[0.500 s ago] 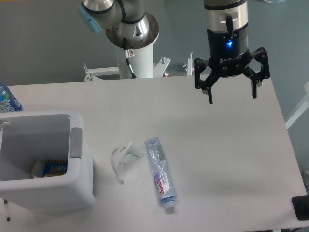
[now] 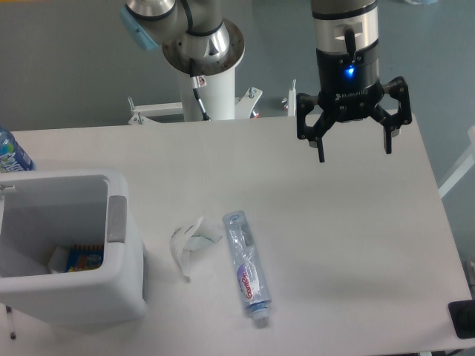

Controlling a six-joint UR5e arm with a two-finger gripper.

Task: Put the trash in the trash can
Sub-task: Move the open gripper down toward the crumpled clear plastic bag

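The tool (image 2: 354, 154) hangs above the far right part of the bench (image 2: 356, 245) with its 2 fingers spread wide apart and nothing between them, well apart from both pieces of trash. The crumpled wrapper scrap (image 2: 190, 242) lies near the middle of the bench, just beside the flattened clear bottle (image 2: 246, 268), which lies lengthwise with its cap toward the front edge; the white trash can (image 2: 122, 285) stands at the left, near the scrap, open at the top with some coloured items already inside. The likely trouble: the scrap is thin and light, so the fingers may close on the bench and miss it, or nudge it against the bottle; the flattened bottle is slick and low, so a grip across its width could slip or squeeze it out sideways. Carrying either piece too low could knock the can's rim. Count: 1 scrap, 1 flattened bottle, 1 trash can, 1 blue-labelled bottle (image 2: 10, 154) at the left edge, 1 tool
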